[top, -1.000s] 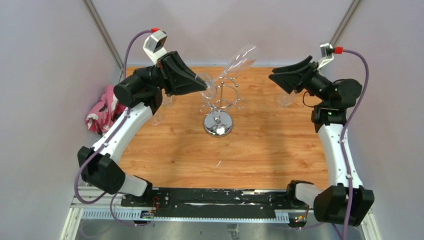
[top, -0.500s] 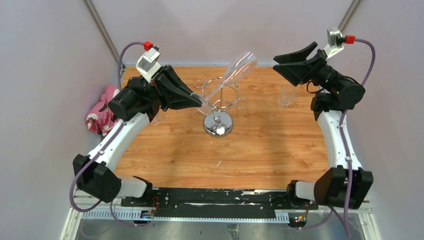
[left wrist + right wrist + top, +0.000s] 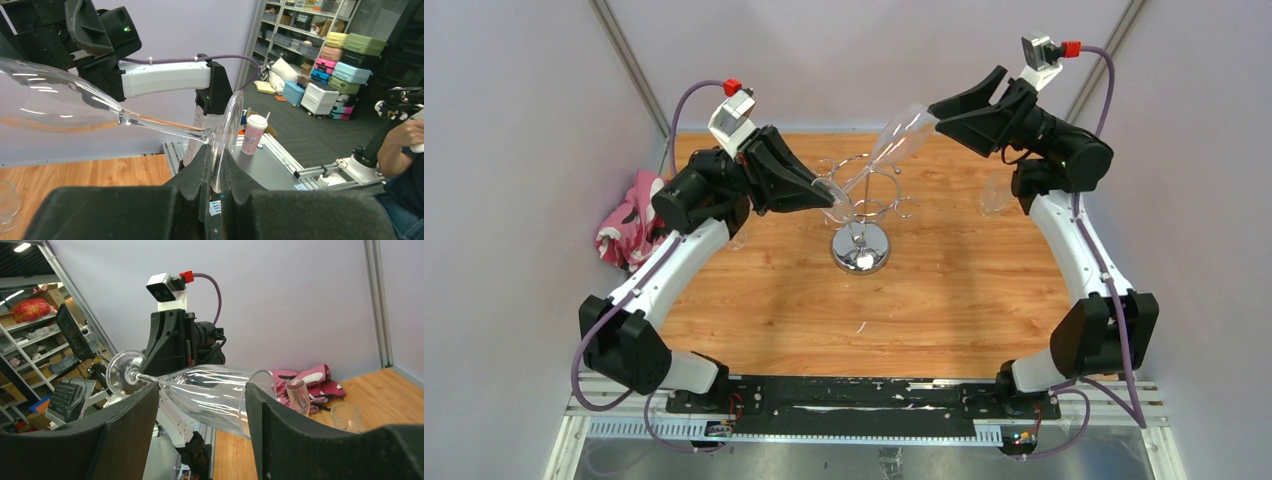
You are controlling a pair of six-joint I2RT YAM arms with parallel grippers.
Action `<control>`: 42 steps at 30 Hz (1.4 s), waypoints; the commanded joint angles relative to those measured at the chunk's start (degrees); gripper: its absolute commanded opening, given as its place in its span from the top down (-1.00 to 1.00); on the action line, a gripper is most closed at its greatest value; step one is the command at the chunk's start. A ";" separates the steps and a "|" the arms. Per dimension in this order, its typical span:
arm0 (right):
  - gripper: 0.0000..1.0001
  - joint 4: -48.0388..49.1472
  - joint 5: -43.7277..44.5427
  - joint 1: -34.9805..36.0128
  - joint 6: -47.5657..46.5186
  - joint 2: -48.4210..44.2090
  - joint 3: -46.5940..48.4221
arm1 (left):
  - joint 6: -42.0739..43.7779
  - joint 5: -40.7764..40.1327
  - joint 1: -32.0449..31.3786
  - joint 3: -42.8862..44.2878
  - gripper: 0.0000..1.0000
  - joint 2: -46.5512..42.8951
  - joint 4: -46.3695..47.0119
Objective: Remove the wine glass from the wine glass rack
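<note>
Top view: left gripper (image 3: 827,190) is clamped narrow on the foot of the wine glass (image 3: 894,140). The glass is held in the air, tilted, foot low on the left and bowl up toward the far right. It hangs over the top of the wine glass rack (image 3: 861,212), which stands mid-table, toward the far side. Can't tell if the foot is clear of the wire hooks. Right gripper (image 3: 938,111) is at the bowel's rim end, jaws wide. A pink cloth (image 3: 628,222) lies at the left table edge, and a spare glass (image 3: 994,194) stands on the right.

Left wrist: the left gripper (image 3: 216,152) pinches the foot disc edge-on between both fingers (image 3: 197,167). The stem and bowl of the wine glass (image 3: 55,102) run off to the left. The right arm is just behind the bowl. A small glass (image 3: 7,206) stands on the table at the lower left.

Right wrist: the right gripper (image 3: 201,388) is spread wide, with the bowl of the wine glass (image 3: 210,400) between its fingers (image 3: 127,432). The rim is close to the right-hand finger; contact is unclear. The far end of the glass is in the left gripper (image 3: 131,374). The pink cloth (image 3: 306,381) and two tumblers (image 3: 298,396) sit on the table beyond.
</note>
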 commanded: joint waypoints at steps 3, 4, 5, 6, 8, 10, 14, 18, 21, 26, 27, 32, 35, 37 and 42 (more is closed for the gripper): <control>-0.36 -5.92 -3.32 3.89 -7.34 -1.87 -0.38 | 0.41 -1.46 -0.22 1.72 1.00 1.23 3.25; -0.36 -7.95 -3.46 3.97 -8.77 -2.33 -1.05 | 0.33 -1.54 -0.22 1.74 1.00 1.26 3.26; -0.36 -8.90 -3.55 4.06 -9.98 -2.62 -1.45 | 0.32 -1.59 -0.22 1.72 1.00 1.25 3.24; -0.36 -9.19 -3.52 4.13 -10.26 -2.75 -1.86 | 0.28 -1.62 -0.22 1.69 1.00 1.26 3.27; -0.36 -9.71 -3.72 4.40 -10.94 -2.84 -2.58 | 0.01 -1.63 -0.22 1.85 1.00 1.22 3.24; -0.36 -10.10 -3.52 4.41 -11.68 -2.95 -3.30 | -0.18 -1.64 -0.22 1.95 1.00 1.13 3.24; -0.35 -8.68 -3.50 4.51 -10.86 -2.79 -3.22 | -0.14 -1.66 -0.21 1.65 1.00 0.98 3.30; -0.27 1.22 -3.48 4.76 -3.16 -1.82 -2.41 | 0.22 -1.47 -0.22 1.32 1.00 1.54 3.24; -0.25 9.47 -3.48 4.77 4.25 -1.17 -1.48 | 0.03 -0.49 -0.16 3.16 1.00 3.57 3.31; -0.23 10.22 -4.23 4.86 5.07 -4.75 -3.61 | -3.12 1.07 0.51 10.76 1.00 10.36 3.24; -0.23 9.17 -4.56 4.94 4.32 -5.77 -4.36 | -3.98 1.15 0.75 12.55 1.00 11.95 3.30; -0.16 3.84 -5.33 5.01 -1.43 -10.53 -6.80 | -7.86 1.14 1.84 19.25 1.00 18.96 3.29; -0.12 0.81 -5.40 4.97 -4.14 -12.66 -7.34 | -8.71 0.84 2.30 20.48 1.00 21.10 3.32; -0.07 -1.93 -5.20 4.96 -6.55 -14.09 -7.72 | -8.58 0.74 2.33 20.19 1.00 21.70 3.35; 0.01 -6.87 -5.10 5.03 -10.58 -16.50 -7.71 | -7.58 0.79 2.46 17.35 1.00 22.50 3.35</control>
